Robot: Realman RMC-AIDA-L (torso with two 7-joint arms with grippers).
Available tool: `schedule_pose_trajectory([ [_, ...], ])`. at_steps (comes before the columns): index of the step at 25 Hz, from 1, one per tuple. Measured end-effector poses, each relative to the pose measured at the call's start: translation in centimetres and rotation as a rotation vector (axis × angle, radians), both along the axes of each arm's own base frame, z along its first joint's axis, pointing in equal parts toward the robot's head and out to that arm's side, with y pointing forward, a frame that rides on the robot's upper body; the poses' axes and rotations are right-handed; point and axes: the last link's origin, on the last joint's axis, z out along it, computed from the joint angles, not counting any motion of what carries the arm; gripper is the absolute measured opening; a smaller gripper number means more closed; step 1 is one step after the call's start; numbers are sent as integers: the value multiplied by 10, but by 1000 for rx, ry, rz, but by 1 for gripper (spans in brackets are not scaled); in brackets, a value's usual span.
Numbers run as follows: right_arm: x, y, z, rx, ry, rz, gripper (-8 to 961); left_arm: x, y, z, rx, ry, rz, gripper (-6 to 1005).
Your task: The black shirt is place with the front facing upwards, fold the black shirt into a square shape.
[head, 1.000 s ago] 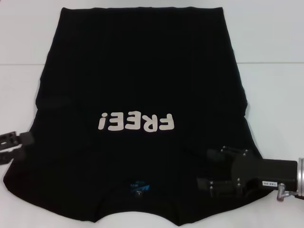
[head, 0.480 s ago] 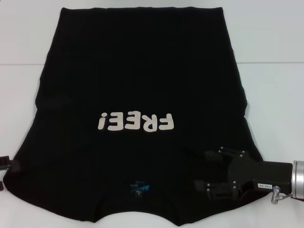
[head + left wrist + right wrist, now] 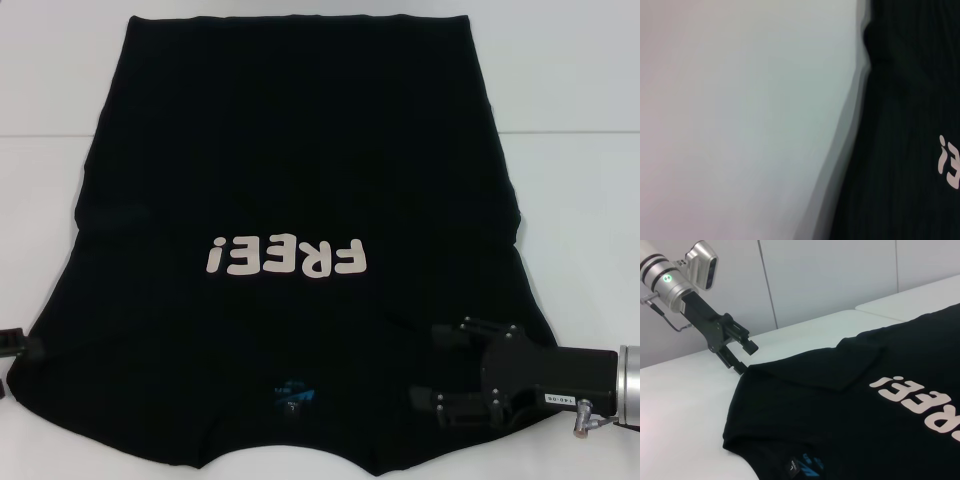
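While the black shirt (image 3: 300, 190) lies flat, print up, with the right gripper (image 3: 450, 370) spread open over its shoulder beside the neck label (image 3: 292, 396) and the left gripper (image 3: 742, 357) open at the opposite sleeve edge, you're at the first-fold grasp: close both on fabric.

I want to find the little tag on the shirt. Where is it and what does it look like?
Find the white table with the big black shirt spread flat. Go below the cream "FREE!" print toward the curved neckline nearest the robot. The neck label sits there, the shirt's only blue spot.
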Motion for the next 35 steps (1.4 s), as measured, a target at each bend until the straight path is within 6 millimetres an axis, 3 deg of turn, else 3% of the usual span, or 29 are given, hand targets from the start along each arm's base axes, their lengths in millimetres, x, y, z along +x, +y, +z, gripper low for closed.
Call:
schedule_pose_trajectory([
  [16,1,-2,-1,-6,5,-4,923,14,10,-18,-23,-37,-35,774],
  [31,-1,-2,3,-7,27,-1,913,13,14,-10,-8,27,-59,761],
  [35,-2,-3,5,-9,41,-3,911,12,15,-12,-20,48,-59,567],
])
